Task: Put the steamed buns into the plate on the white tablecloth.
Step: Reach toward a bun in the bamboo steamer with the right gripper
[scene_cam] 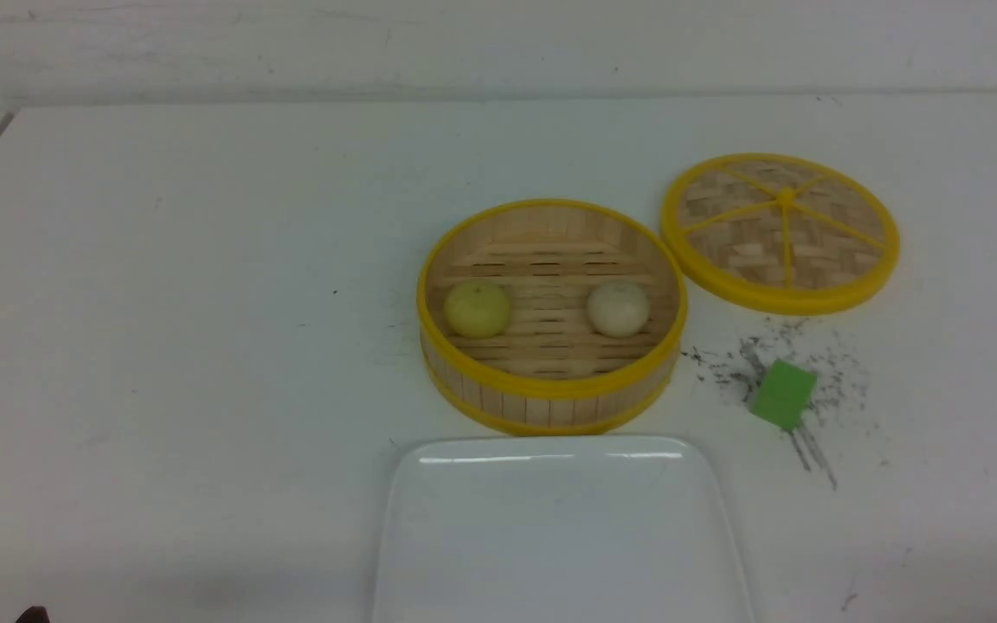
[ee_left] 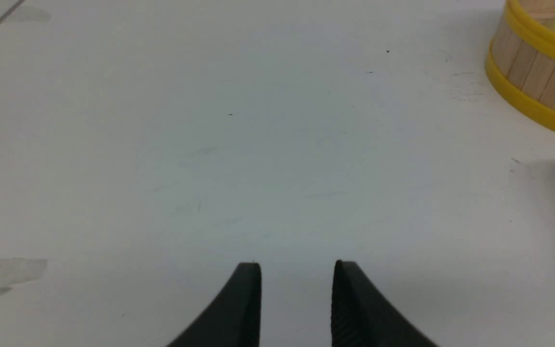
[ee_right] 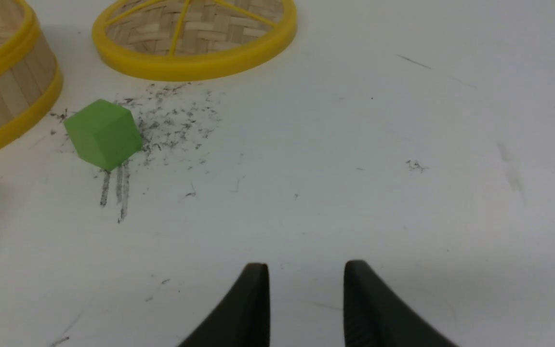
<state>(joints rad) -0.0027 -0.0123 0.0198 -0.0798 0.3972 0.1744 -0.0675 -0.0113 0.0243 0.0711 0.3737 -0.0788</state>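
Around the task's things we see 3 others. A round bamboo steamer basket (scene_cam: 550,400) with yellow rims sits near the middle of the white tablecloth (scene_cam: 161,346). Its yellow-rimmed woven lid (scene_cam: 780,232) lies flat on the cloth behind and to the right of it, close to its rim, so the basket is uncovered. A green cube (scene_cam: 782,394) rests to the right of the basket and in front of the lid, apart from both, on a patch of dark scribble marks (scene_cam: 723,368).

The basket's near wall stands between its contents and the plate (scene_cam: 559,536). The plate lies just in front of the basket, and we cannot tell whether the 2 touch.

The pale yellow bun (scene_cam: 478,308) sits on the slatted floor at the basket's left side. The off-white bun (scene_cam: 618,308) sits at its right side, well apart from the first. Both are small, round and domed, and each is close to the wall. The plate is a glossy white rounded square with a raised rim, wider than the basket, and the lower edge of the front view cuts it off.

The left gripper (ee_left: 297,270) hangs over bare cloth to the left of the basket, its 2 black fingers apart. The right gripper (ee_right: 306,270) hangs over bare cloth beyond the cube, its fingers likewise apart.
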